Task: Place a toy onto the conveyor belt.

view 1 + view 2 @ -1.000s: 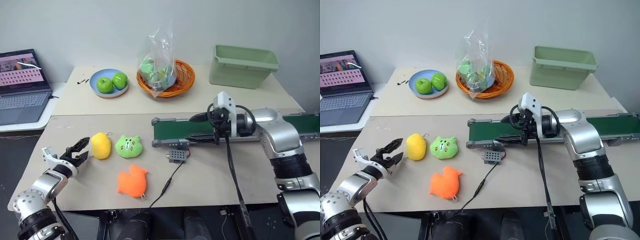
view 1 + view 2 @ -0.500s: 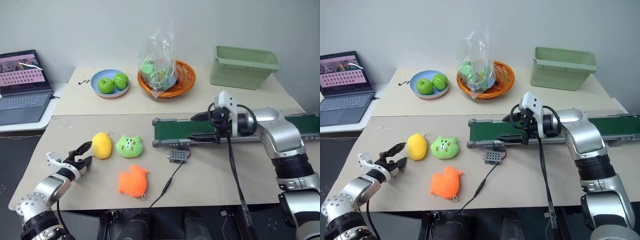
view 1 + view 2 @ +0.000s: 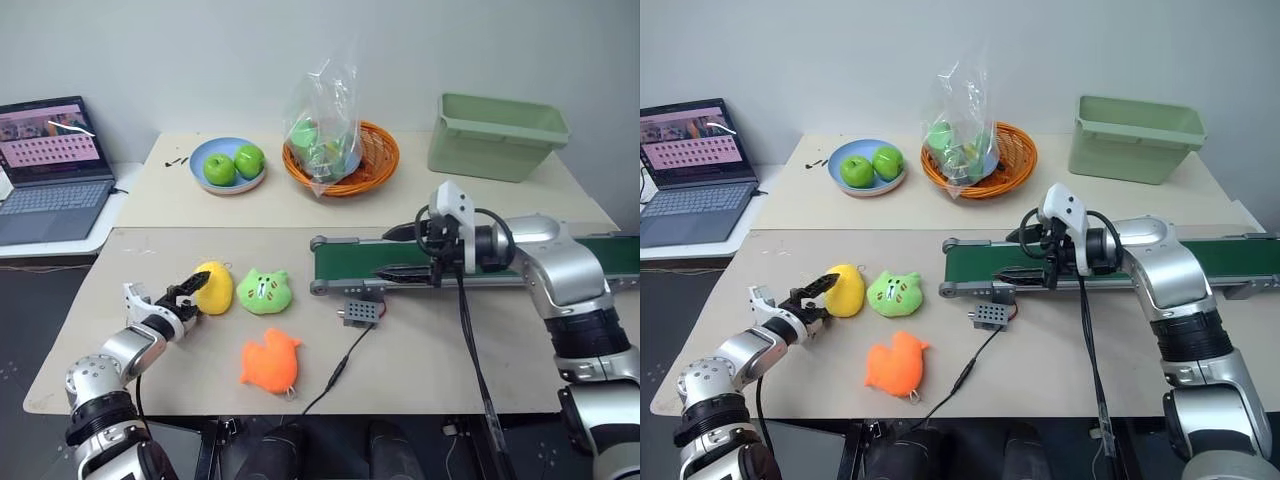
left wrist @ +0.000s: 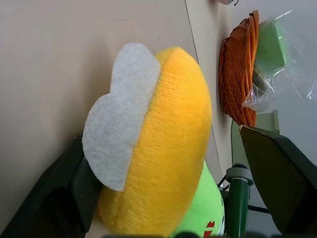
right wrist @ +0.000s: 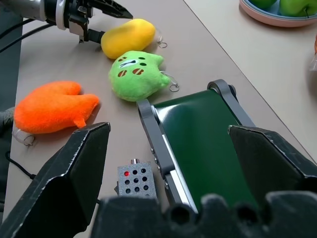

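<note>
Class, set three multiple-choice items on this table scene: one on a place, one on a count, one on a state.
1. Where does the yellow toy lie?
A. on the belt
B. on the table, left of the green cat toy
C. in the bin

2. How many apples are on the blue plate?
A. one
B. two
C. four

3. How is the left tool placed?
A. fingers either side of the yellow toy's end
B. shut on the orange toy
C. over the basket

Answers: 1 B, it rests beside the cat toy; 2 B, two green apples show; 3 A, the left wrist view shows a finger on each side.
</note>
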Controlling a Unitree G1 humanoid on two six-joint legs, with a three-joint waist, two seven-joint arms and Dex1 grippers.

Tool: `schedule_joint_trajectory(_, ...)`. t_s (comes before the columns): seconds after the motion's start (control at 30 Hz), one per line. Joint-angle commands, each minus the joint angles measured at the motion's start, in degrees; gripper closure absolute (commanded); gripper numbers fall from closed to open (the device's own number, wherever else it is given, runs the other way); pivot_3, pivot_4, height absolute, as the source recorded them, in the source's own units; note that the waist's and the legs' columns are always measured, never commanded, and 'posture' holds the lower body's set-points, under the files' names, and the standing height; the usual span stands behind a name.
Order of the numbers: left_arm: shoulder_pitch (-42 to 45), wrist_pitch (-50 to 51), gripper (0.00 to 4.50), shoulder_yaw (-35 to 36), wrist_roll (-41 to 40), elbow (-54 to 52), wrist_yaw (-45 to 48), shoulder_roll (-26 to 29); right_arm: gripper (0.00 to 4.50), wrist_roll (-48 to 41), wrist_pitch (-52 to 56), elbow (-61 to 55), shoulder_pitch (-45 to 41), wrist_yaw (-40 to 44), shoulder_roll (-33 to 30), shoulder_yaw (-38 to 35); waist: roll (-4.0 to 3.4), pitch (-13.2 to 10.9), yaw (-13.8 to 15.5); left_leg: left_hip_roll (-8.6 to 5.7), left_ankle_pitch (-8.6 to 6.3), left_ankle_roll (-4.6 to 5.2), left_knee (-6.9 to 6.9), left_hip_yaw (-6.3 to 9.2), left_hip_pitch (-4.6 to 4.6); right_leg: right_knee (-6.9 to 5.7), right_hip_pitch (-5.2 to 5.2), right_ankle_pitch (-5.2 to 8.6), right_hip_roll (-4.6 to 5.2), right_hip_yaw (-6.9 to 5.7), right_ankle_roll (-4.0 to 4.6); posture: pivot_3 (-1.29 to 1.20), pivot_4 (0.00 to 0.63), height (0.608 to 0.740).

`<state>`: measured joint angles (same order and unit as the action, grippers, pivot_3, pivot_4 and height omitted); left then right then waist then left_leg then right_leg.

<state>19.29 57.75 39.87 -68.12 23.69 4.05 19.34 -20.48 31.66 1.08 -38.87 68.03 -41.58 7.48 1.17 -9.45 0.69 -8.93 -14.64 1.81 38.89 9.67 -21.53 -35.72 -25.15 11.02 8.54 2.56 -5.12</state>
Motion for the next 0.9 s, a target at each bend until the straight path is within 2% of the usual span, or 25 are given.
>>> schedule_joint_trajectory(0.03, 0.2, 0.6, 1.93, -0.2, 0.0, 0.8, 0.5, -0.7, 0.00, -0.2, -1.2, -2.1, 0.2, -0.6, -0.8, -2.2, 0.00, 0.0, 0.0, 0.00, 0.00, 0.00, 0.00, 0.00, 0.00, 0.00, 0.00, 0.00, 0.00, 0.00, 0.00, 0.00, 0.150, 0.740)
schedule_joint_trajectory(0.2, 0.4, 0.7, 3.78, 0.4, -0.6, -0.7, 2.0, -0.2, 0.00, 0.1, -1.7, -1.3, -0.3, -0.8, -0.6, -1.8, 0.00, 0.0, -0.1, 0.01, 0.00, 0.00, 0.00, 0.00, -0.03, 0.01, -0.05, 0.00, 0.00, 0.00, 0.00, 0.00, 0.150, 0.740)
schedule_joint_trajectory(0.23, 0.3, 0.2, 3.97, 0.5, -0.7, -1.8, 2.7, 0.0, 0.00, 0.2, -1.8, -1.1, -0.4, -0.7, -0.5, -1.7, 0.01, 0.0, -0.1, 0.01, 0.00, 0.00, 0.00, -0.01, -0.04, 0.01, -0.05, 0.00, 0.00, 0.00, 0.00, 0.00, 0.150, 0.740)
schedule_joint_trajectory(0.33, 0.2, -1.7, 3.97, 1.4, -1.0, -5.5, 4.9, 0.8, 0.00, 0.3, -2.1, -0.6, -0.8, -0.6, -0.3, -1.4, 0.03, 0.0, -0.1, 0.02, 0.00, 0.00, 0.00, -0.01, -0.06, 0.00, -0.06, 0.00, -0.01, -0.01, 0.00, 0.00, 0.150, 0.740)
schedule_joint_trajectory(0.5, 2.2, -15.2, 3.97, -3.1, 9.8, -14.2, 6.7, 1.9, 0.00, 0.6, -3.0, 0.7, -1.5, -0.1, 0.3, -0.7, 0.05, 0.0, -0.2, 0.06, -0.01, -0.01, -0.01, -0.03, -0.09, 0.05, -0.08, -0.01, -0.02, -0.01, 0.01, 0.00, 0.150, 0.740)
schedule_joint_trajectory(0.63, -0.6, -32.6, 3.97, -19.0, 33.0, -26.2, 11.1, 7.0, 0.00, 1.0, -3.3, 1.3, -2.0, 0.2, 0.7, -0.6, 0.10, -0.1, -0.1, 0.23, 0.11, -0.22, -0.02, -0.13, -0.21, 0.36, -0.06, -0.22, -0.15, -0.06, 0.24, 0.00, 0.150, 0.740)
schedule_joint_trajectory(0.7, -3.0, -39.4, 3.97, -24.5, 41.1, -28.5, 13.7, 9.5, 0.00, 1.1, -3.3, 1.3, -1.9, 0.4, 0.7, -0.6, 0.08, 0.0, -0.1, 0.48, 0.31, -0.55, -0.09, -0.28, -0.34, 0.82, -0.04, -0.52, -0.35, -0.05, 0.40, 0.00, 0.150, 0.740)
schedule_joint_trajectory(0.8, -7.4, -52.7, 3.97, -32.6, 58.4, -27.4, 14.0, 15.8, 0.00, 0.6, -2.7, 0.7, -1.6, 0.8, 0.5, -0.9, 0.04, 0.0, -0.4, 0.54, 0.19, -0.35, -0.15, -0.56, -0.26, 0.86, -0.08, -0.52, -0.31, -0.03, 0.40, 0.00, 0.150, 0.740)
schedule_joint_trajectory(0.9, -10.2, -62.7, 3.97, -35.7, 69.0, -22.8, 12.0, 19.4, 0.00, 0.4, -2.4, 0.5, -1.3, 1.0, 0.2, -1.1, 0.04, 0.0, -0.7, 0.79, 0.04, -0.35, -0.20, -0.79, -0.26, 0.87, -0.22, -0.53, -0.48, -0.01, 0.42, 0.00, 0.150, 0.740)
